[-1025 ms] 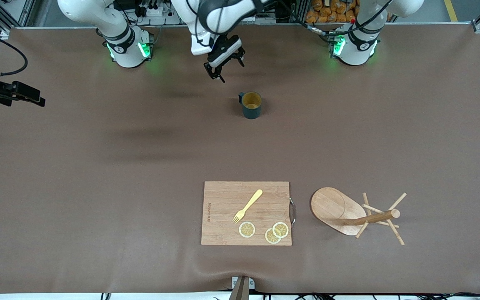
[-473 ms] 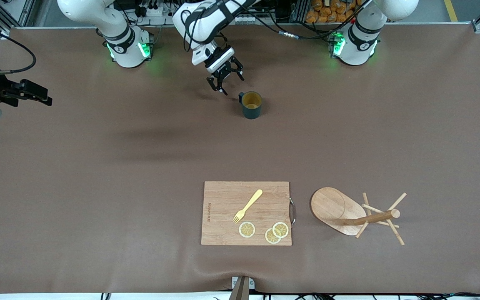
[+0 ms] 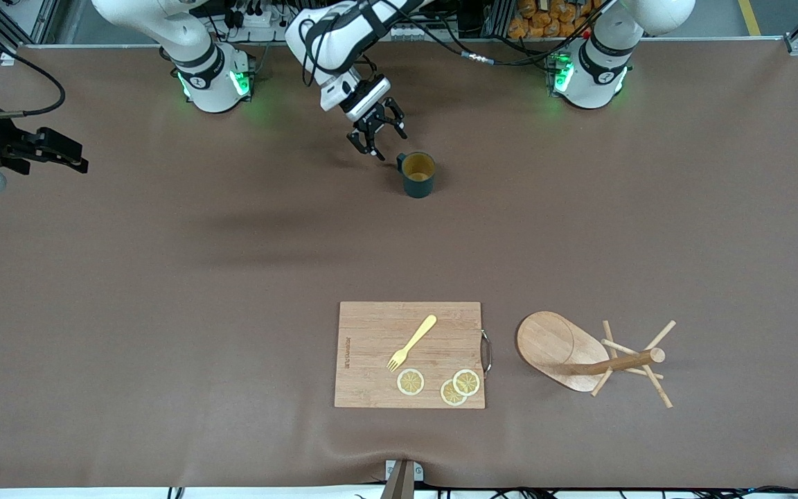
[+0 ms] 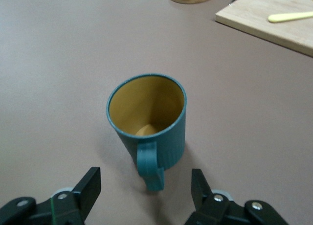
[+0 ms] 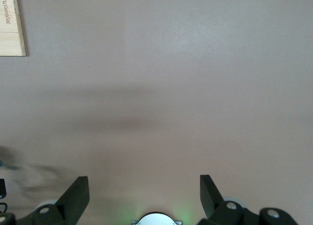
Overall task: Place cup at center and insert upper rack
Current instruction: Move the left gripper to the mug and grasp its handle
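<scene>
The cup (image 3: 418, 174) is a small dark teal mug with a ribbed outer wall, a looped handle and a smooth yellowish-tan inside. It stands upright on the brown matte table (image 3: 163, 291), its handle turned toward the left gripper (image 3: 377, 142). That pincer hangs just beside the handle, its black fingers spread wide and holding nothing; in the left wrist view the cup (image 4: 149, 124) sits apart from both fingers (image 4: 88, 186), the handle in line with the gap between them.

The upper rack (image 3: 589, 355), of pale smooth wood, lies tipped on its side well apart from the left gripper and nearer the front camera: oval base on edge, round post level, thin pegs crossing near its tip. Beside it lies a rectangular solid cutting board (image 3: 371, 326) carrying a yellow fork (image 3: 411, 342) and three lemon slices (image 3: 440, 384).

The right gripper (image 3: 59, 158) waits over the table's edge at the right arm's end, fingers wide and empty.
</scene>
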You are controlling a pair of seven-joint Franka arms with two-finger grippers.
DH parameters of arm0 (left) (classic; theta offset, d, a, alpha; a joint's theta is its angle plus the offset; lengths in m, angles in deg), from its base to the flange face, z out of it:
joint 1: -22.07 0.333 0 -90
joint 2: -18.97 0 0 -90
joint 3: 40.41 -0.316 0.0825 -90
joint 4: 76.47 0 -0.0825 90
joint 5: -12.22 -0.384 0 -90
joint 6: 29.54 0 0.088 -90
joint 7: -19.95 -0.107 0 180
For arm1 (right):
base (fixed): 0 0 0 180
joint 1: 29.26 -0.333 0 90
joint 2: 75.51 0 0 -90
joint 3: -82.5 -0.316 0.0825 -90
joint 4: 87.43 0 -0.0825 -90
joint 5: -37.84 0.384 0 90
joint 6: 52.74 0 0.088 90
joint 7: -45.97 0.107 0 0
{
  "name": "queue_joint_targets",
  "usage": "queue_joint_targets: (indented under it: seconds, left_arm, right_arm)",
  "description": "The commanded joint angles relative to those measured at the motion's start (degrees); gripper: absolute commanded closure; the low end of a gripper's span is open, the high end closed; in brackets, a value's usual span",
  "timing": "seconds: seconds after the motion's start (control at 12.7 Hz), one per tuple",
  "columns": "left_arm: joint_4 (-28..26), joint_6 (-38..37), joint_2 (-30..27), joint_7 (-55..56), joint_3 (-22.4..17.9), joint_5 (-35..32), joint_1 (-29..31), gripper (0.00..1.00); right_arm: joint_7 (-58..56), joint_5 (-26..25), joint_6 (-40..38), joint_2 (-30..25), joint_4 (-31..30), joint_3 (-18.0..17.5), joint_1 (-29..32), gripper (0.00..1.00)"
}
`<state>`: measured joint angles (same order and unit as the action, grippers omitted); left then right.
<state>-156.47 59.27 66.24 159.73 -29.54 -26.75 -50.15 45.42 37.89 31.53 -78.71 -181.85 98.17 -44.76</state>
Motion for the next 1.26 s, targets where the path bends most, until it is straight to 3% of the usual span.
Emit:
queue_joint_targets:
  seconds: [0.0,0.24,0.47,1.18]
  left_arm:
    - [1.17,-1.62,1.33,2.68,-0.41,-0.67,-0.73,0.21]
    - [1.17,-1.62,2.21,3.03,-0.5,-0.76,-0.64,0.3]
    - [1.25,-1.45,3.61,4.44,-0.67,-1.11,-0.64,0.32]
    - [2.04,-0.48,4.67,4.27,-2.25,-1.19,-0.55,0.63]
  right_arm:
    - [0.47,-0.84,1.77,-0.75,-1.81,-10.21,10.38,0.0]
    - [-0.15,-0.32,4.06,-0.84,-4.27,-11.28,12.5,0.0]
    - [-0.24,-0.31,3.97,-0.84,-4.28,-19.09,19.79,0.0]
    - [-0.85,-0.31,3.36,-1.28,-4.36,-19.37,19.55,0.0]
